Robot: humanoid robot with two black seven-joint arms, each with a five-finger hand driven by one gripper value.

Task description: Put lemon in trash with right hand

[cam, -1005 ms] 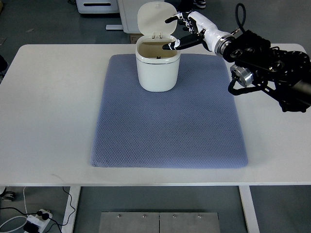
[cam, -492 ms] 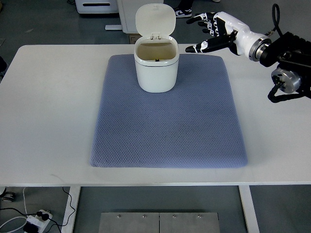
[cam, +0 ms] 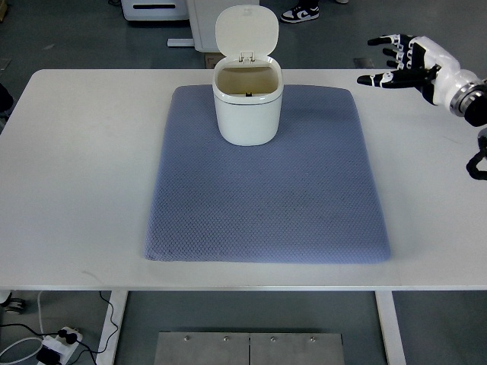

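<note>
right hand [cam: 407, 62]: upper right of frame, above the far right edge of the white table [cam: 76, 167]; arm enters from the right edge; fingers spread, palm empty, holding nothing
left hand: not in view
trash bin [cam: 247, 106]: small white bin, upper centre of frame, standing upright on the far end of the blue-grey mat [cam: 266, 190]; flip lid [cam: 245, 29] tipped up and back, mouth open
lemon: not visible anywhere on the table or mat; only a small dark speck shows at the front of the bin's tan interior, too small to identify; lemon is probably inside, cannot confirm
key relation: bin lies to the left of the right hand and slightly lower in frame, well apart; fingertips point left toward it
nearer arm: right, the only one showing
bin axis: vertical, opening faces up, so access is from above
task stage (judgement): drop looks done, nothing left to pick up
risk (judgement): low; hand is clear of bin and lid
</note>
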